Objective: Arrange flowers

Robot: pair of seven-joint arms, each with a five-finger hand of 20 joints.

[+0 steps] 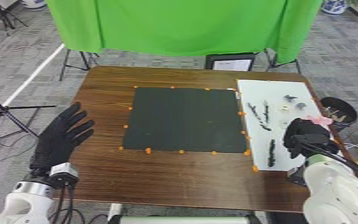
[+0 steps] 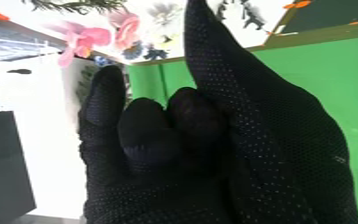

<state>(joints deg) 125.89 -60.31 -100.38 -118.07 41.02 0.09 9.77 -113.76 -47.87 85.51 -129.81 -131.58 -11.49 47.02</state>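
In the head view, my left hand is open over the table's left edge, away from the flowers. My right hand is over the white board at the right, close beside a pink flower. In the right wrist view, my right hand is closed and holds nothing; pink flowers and a pale flower lie beyond it. The board also carries a dark green stem, thin dark twigs, small grey-blue flowers and a small pale flower.
A dark square mat ringed by orange markers lies mid-table, left of the board. A black bin stands off the table's right edge. A green cloth hangs behind the table, with a framed sheet at the far edge.
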